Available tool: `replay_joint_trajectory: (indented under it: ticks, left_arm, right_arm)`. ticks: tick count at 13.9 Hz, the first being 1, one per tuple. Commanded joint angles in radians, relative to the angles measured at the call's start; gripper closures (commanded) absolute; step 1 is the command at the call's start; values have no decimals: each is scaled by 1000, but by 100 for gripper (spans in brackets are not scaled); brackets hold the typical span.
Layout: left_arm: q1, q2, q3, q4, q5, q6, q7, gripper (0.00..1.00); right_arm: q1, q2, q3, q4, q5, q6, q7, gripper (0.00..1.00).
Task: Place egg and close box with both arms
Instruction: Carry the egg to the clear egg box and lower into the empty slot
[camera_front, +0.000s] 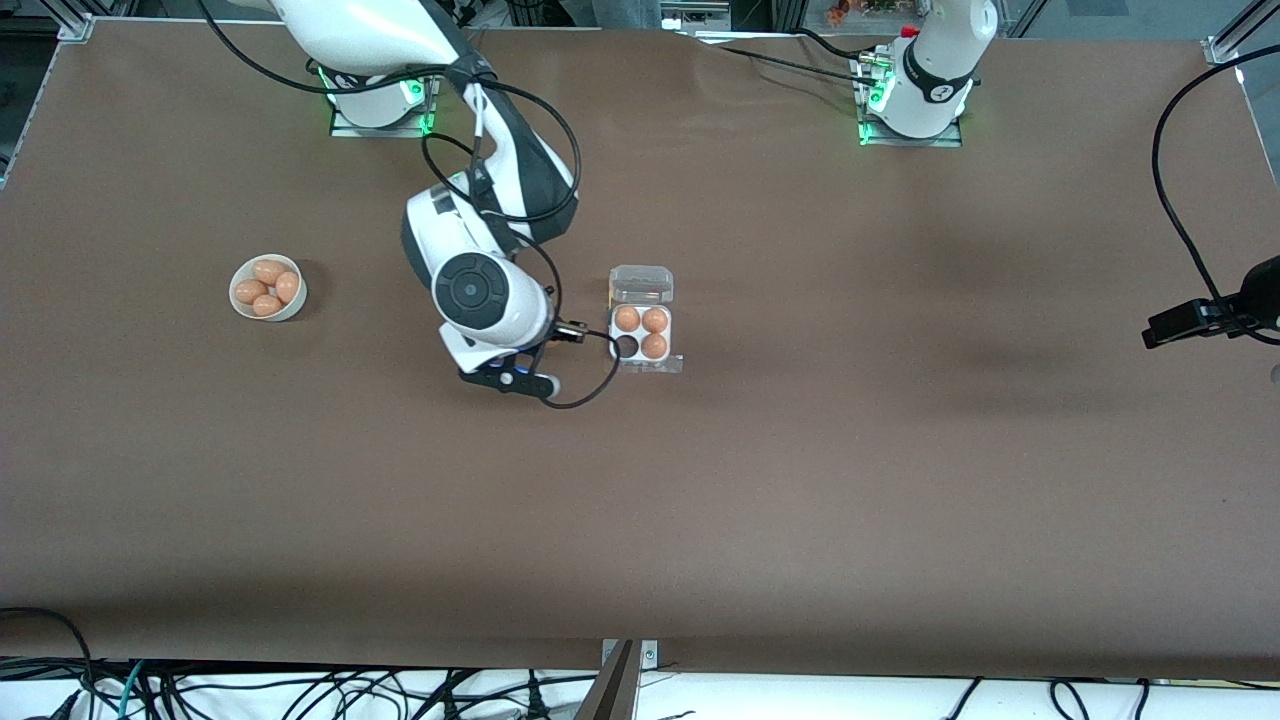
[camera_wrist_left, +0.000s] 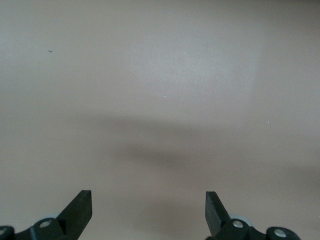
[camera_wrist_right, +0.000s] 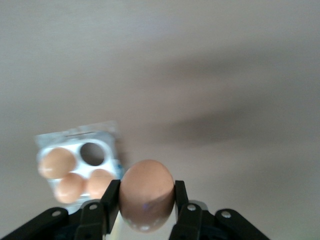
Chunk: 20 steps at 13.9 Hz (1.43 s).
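A robotics lab — brown table (camera_front: 800, 480) on aluminium framing (camera_front: 1235, 35), cables (camera_front: 300, 690) everywhere.

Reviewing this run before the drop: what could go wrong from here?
1. The right gripper pinches the smooth orange-brown egg by its sides only; it might slip.
2. One empty cup remains in the white four-cup tray; an off-centre drop could knock neighbouring eggs.
3. The clear hinged lid lies open.

box (camera_front: 641, 333): three cups filled, one cup nearest the right arm's end open from above; lid stands open at its edge farther from the front camera
right end effector (camera_wrist_right: 147, 200): egg (camera_wrist_right: 146, 194) clamped, just beside box
surface (camera_front: 900, 450): bare around box
bowl (camera_front: 267, 288): well apart
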<state>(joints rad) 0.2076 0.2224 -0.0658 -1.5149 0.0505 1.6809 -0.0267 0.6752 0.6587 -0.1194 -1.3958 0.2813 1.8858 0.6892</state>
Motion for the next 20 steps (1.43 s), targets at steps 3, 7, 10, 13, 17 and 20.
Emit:
replay_joint_trajectory:
  ticks: [3,7,10,13,17,20]
  left_arm:
    - [6,12,-6,32,-15,-13,-2,0]
    - [6,14,-6,32,-15,-13,-2,0]
    - [6,14,-6,32,-15,-13,-2,0]
    - [6,14,-6,30,-15,-13,-2,0]
    - [6,20,-6,32,-17,-13,-2,0]
    - [-2,20,-6,30,-17,-13,-4,0]
  right_arm:
    - [38,84,29,57,49,116,88,72]
    - [37,120,76,63,50,174,117,72]
    - [38,143,79,63,53,194,134,72]
    - [38,151,79,61,87,188,138,72]
    - [38,159,81,60,105,184,141,71]
    - [38,167,81,58,111,182,147,71]
